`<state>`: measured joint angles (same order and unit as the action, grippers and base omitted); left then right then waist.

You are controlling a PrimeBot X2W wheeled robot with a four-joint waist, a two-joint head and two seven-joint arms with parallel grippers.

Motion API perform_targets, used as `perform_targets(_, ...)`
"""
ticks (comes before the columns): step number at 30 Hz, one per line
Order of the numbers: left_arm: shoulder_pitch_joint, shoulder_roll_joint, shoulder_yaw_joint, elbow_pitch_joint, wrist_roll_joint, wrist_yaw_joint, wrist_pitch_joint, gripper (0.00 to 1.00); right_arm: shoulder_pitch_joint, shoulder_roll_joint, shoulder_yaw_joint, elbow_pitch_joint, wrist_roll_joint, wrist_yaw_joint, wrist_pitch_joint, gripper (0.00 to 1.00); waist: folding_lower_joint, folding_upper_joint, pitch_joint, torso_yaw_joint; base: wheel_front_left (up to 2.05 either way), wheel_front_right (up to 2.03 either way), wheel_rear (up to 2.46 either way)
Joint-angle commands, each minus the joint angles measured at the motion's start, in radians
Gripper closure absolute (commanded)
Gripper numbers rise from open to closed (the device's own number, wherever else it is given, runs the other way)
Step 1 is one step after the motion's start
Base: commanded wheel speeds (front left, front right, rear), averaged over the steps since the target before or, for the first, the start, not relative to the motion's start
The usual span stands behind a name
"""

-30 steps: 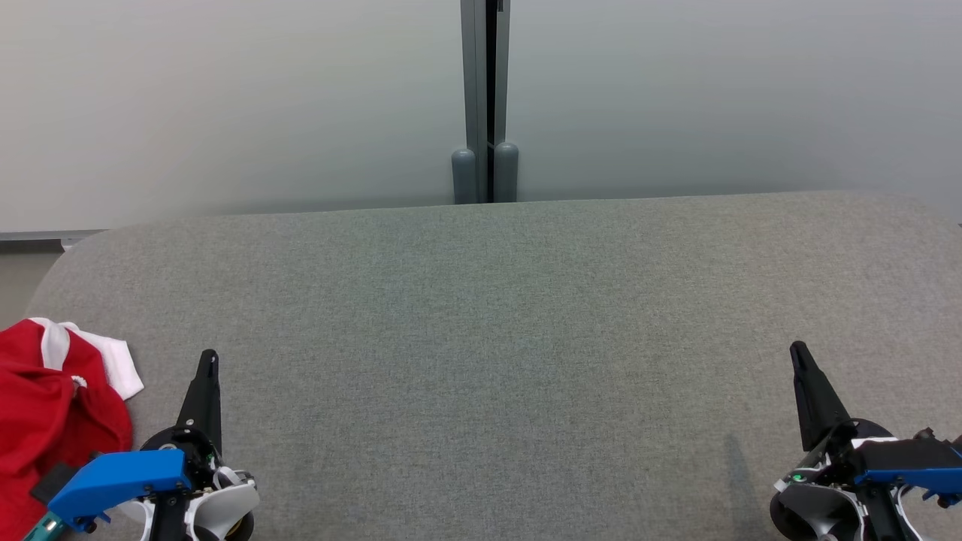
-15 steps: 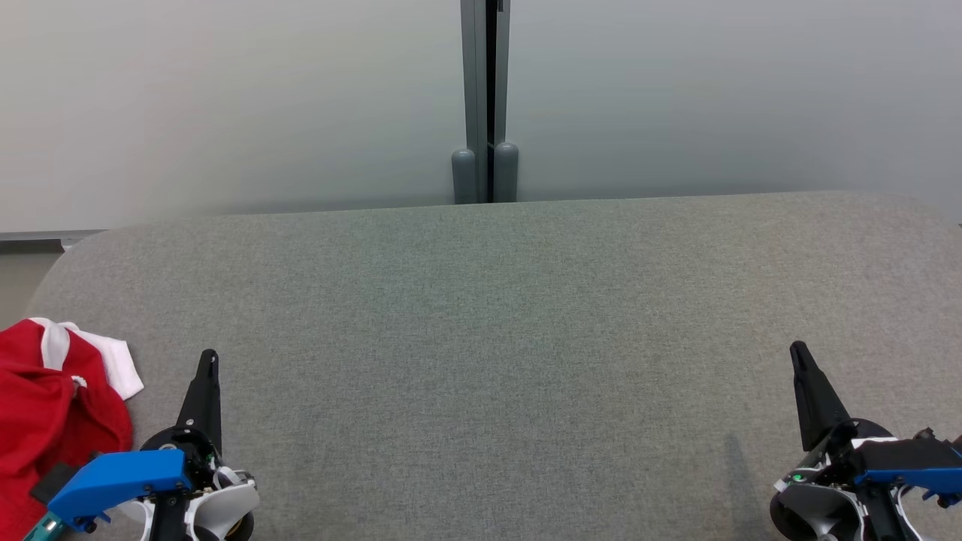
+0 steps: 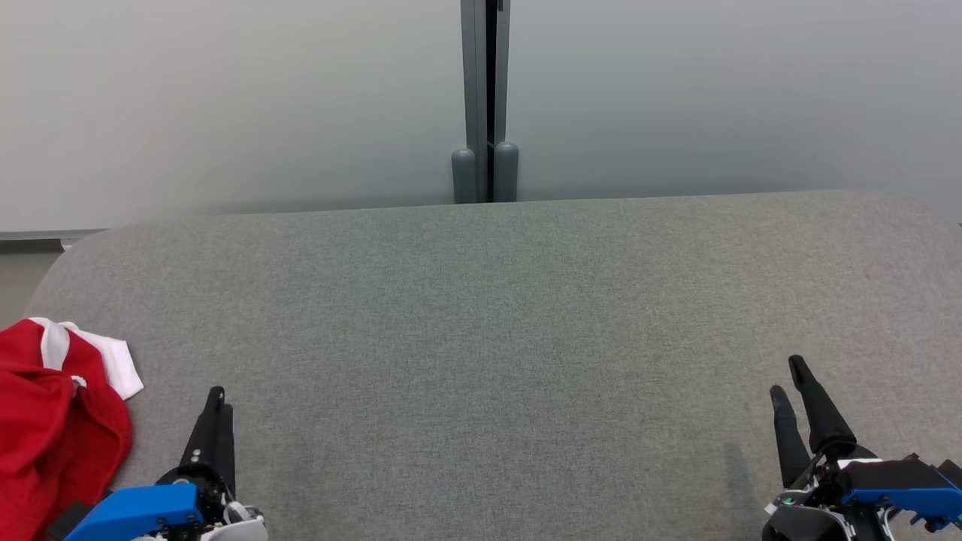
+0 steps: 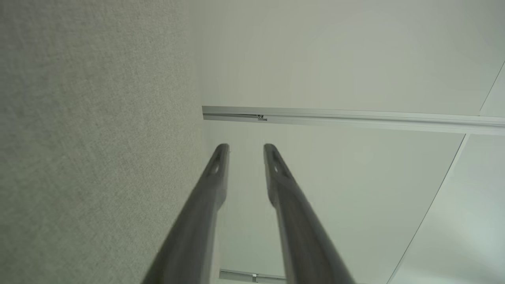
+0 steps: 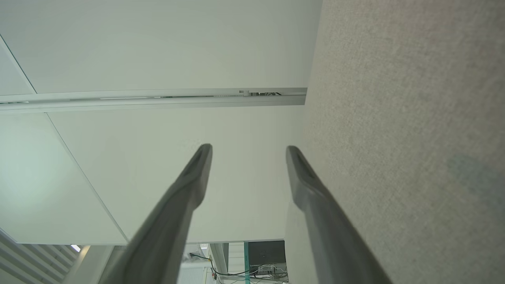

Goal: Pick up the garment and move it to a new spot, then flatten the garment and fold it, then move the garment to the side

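The garment (image 3: 52, 428) is red with white trim and lies crumpled at the far left edge of the grey fabric surface (image 3: 481, 338). My left gripper (image 3: 216, 398) sits just right of the garment, low in the head view, not touching it. In the left wrist view, the left gripper (image 4: 245, 148) has its fingers a small way apart with nothing between them. My right gripper (image 3: 789, 379) is at the lower right, far from the garment, with two fingers showing apart. Seen from the right wrist, the right gripper (image 5: 248, 149) stands open and empty.
The grey surface stretches wide between the two grippers and back to a pale wall. A grey vertical post (image 3: 485, 98) stands behind the far edge at the middle. The surface's rounded left corner (image 3: 68, 259) lies beyond the garment.
Both grippers have drawn back toward the bottom of the head view. Both have opened from shut, the right one wider. The garment has not moved.
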<state>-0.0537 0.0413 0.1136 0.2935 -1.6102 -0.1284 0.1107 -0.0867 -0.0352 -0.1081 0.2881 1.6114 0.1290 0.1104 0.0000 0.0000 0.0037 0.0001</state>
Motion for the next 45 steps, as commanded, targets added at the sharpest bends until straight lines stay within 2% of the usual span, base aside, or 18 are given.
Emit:
perform_targets(1,-0.023,0.007,0.002,-0.016,0.005,0.0,-0.009,0.0,-0.014,-0.003,0.007,-0.018,-0.008,0.0,-0.012,0.0,0.0,0.0,0.0,0.0,0.0,0.0,0.0)
perform_targets(8,-0.032,0.03,-0.016,-0.005,0.071,-0.001,-0.049,0.0,-0.025,-0.012,0.033,-0.017,-0.077,0.0,-0.049,0.0,0.0,0.0,0.001,0.001,0.0,0.0,0.0)
perform_targets(45,-0.068,0.083,-0.047,0.046,0.732,-0.002,-0.195,0.0,-0.067,-0.011,0.083,0.006,-0.762,0.001,-0.195,0.0,0.0,0.0,0.009,-0.005,0.0,0.0,0.0)
